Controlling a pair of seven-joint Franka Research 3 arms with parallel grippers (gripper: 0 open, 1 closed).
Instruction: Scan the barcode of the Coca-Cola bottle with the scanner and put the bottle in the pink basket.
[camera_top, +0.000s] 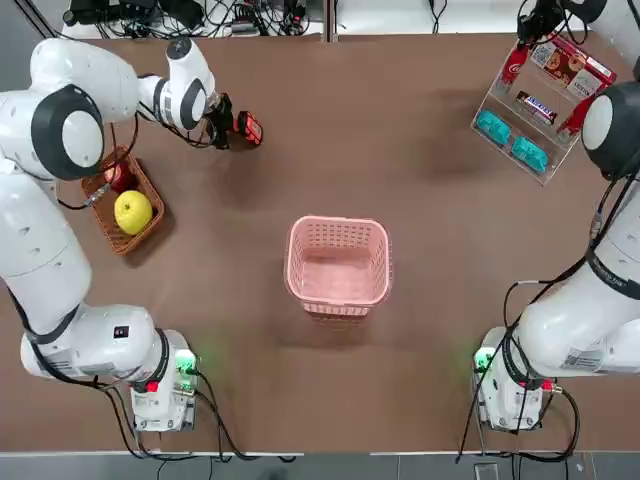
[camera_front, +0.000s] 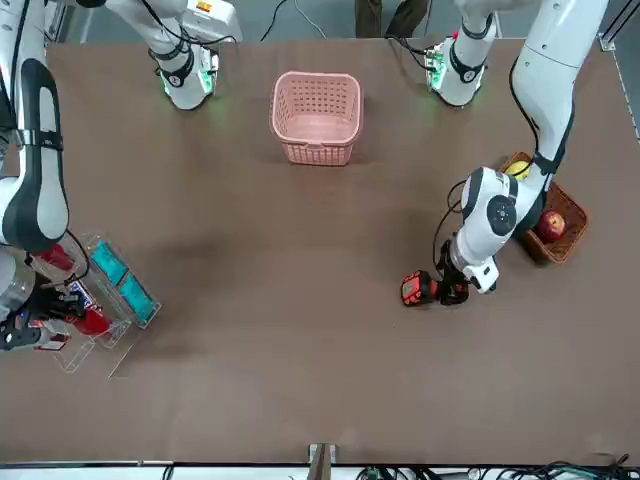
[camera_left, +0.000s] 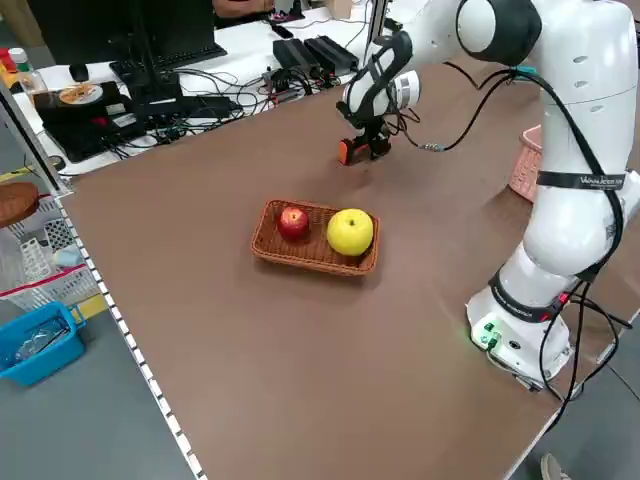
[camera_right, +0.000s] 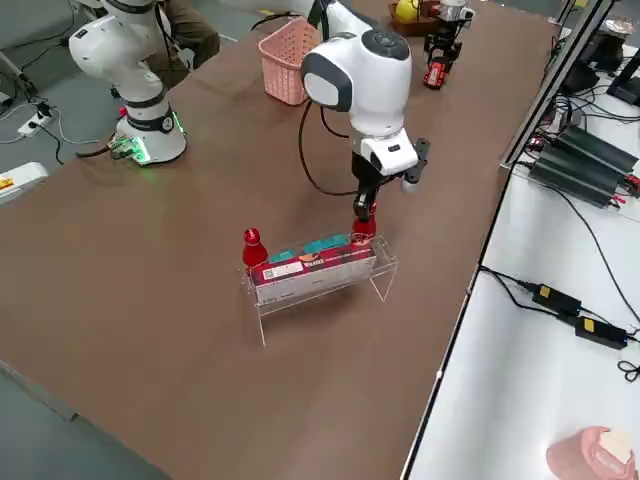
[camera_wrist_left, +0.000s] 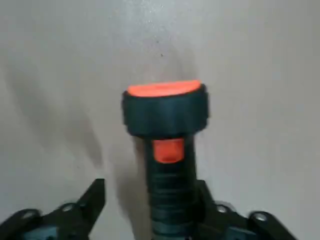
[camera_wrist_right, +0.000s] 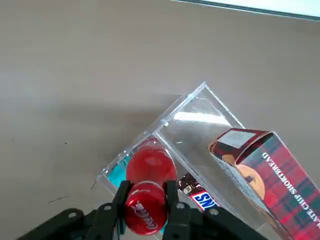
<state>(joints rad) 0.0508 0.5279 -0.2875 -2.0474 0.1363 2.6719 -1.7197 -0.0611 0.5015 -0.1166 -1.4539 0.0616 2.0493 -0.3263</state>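
Red bottle (camera_wrist_right: 148, 197) stands in the clear rack (camera_top: 540, 105) at the upper right of the top view, the right gripper (camera_wrist_right: 146, 207) clamped on its cap, with a second red bottle (camera_right: 252, 246) at the rack's other end. Scanner (camera_top: 247, 128) lies on the table in the upper left of that view, its handle between the parted fingers of the left gripper (camera_wrist_left: 150, 200), beside the wicker fruit basket (camera_top: 105, 225). Pink basket (camera_top: 338, 266) sits mid-frame, well apart from both.
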